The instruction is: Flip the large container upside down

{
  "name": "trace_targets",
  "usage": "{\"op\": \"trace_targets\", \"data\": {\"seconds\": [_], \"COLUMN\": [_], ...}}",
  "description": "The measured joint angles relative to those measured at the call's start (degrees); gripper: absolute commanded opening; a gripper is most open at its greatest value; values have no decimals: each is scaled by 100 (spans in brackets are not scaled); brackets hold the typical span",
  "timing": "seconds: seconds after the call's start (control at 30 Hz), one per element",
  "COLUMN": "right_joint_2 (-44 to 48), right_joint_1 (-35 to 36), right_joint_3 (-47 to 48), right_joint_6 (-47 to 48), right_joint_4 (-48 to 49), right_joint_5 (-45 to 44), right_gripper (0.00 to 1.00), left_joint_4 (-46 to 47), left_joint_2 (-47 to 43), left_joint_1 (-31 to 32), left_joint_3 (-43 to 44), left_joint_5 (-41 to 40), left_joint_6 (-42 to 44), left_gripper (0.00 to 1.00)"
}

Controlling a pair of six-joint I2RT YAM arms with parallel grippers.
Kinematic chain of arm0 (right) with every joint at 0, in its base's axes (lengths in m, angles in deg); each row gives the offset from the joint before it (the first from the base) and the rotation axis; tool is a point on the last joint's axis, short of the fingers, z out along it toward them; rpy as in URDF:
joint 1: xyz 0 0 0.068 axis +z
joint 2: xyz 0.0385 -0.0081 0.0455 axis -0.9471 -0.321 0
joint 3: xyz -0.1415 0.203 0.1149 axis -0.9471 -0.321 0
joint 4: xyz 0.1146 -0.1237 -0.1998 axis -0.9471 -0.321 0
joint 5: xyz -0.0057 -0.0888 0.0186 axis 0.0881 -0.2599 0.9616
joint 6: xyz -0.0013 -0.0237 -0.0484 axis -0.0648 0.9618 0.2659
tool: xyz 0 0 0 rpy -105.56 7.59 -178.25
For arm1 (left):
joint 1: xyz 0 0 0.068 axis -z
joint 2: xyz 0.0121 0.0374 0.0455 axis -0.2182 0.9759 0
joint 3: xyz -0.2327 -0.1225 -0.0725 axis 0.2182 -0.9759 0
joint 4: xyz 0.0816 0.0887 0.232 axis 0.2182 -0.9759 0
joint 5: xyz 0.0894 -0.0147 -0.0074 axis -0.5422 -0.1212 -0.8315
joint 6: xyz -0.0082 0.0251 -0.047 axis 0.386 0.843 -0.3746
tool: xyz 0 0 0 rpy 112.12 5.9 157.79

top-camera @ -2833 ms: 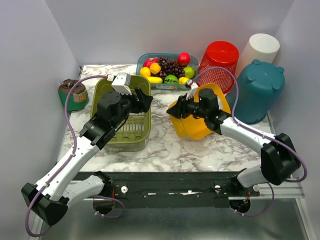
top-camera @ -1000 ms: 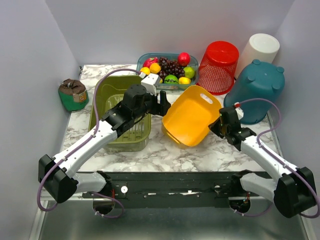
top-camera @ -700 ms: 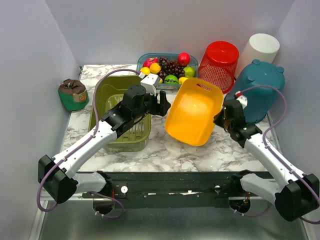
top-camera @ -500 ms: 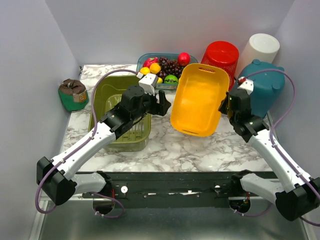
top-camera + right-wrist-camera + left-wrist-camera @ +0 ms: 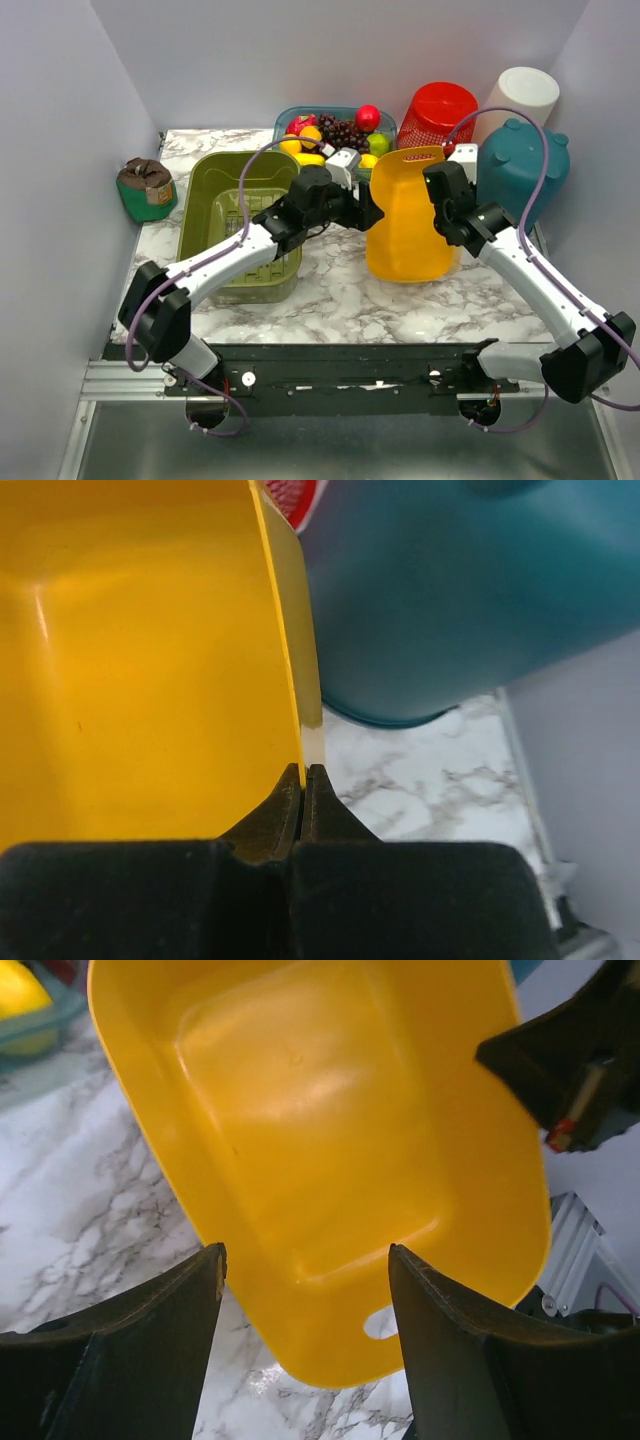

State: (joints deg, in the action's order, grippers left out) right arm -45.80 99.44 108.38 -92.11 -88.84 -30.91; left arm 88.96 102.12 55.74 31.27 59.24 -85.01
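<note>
The large container [image 5: 408, 220] is a yellow tub standing on one end on the marble table, its hollow side facing left. My right gripper [image 5: 443, 190] is shut on its right rim. In the right wrist view the rim is pinched between the closed fingertips of that gripper [image 5: 303, 771], with the tub's yellow wall [image 5: 140, 660] to the left. My left gripper [image 5: 368, 212] hovers open just left of the tub. The left wrist view looks into the tub's hollow [image 5: 320, 1130] past the spread left gripper [image 5: 306, 1252], whose fingers touch nothing.
An olive green basket [image 5: 240, 215] sits at the left, a clear tray of fruit [image 5: 335, 130] at the back. A red basket [image 5: 440, 115], a white cylinder [image 5: 525, 95] and a teal container [image 5: 520, 175] crowd the back right. A small green pot [image 5: 147, 188] stands far left.
My right gripper has swung the yellow tub up from lying tilted to standing on its end. My left arm has reached right, up to the tub's hollow side.
</note>
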Motion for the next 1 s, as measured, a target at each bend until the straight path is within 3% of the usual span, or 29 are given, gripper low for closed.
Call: {"op": "trace_targets", "data": {"seconds": [0.33,0.57,1.0], "right_joint_2": [-205,-809,-2299], "right_joint_1": [389,636,1106], "right_joint_3": [748,649,970], "right_joint_6": [1725,2522,2382], "right_joint_4": [280,420,17], "right_joint_5": [-1681,-2138,-2273], "right_gripper": [1,1,2], "left_joint_4": [225,201,197], "left_joint_2": [181,-306,-1558], "left_joint_1": [13,-13,-765], "left_joint_3": [-35,-304,-973], "left_joint_5": [74,-44,-109], "left_joint_6": [-374,-404,-505], "left_gripper": [75,75,76]}}
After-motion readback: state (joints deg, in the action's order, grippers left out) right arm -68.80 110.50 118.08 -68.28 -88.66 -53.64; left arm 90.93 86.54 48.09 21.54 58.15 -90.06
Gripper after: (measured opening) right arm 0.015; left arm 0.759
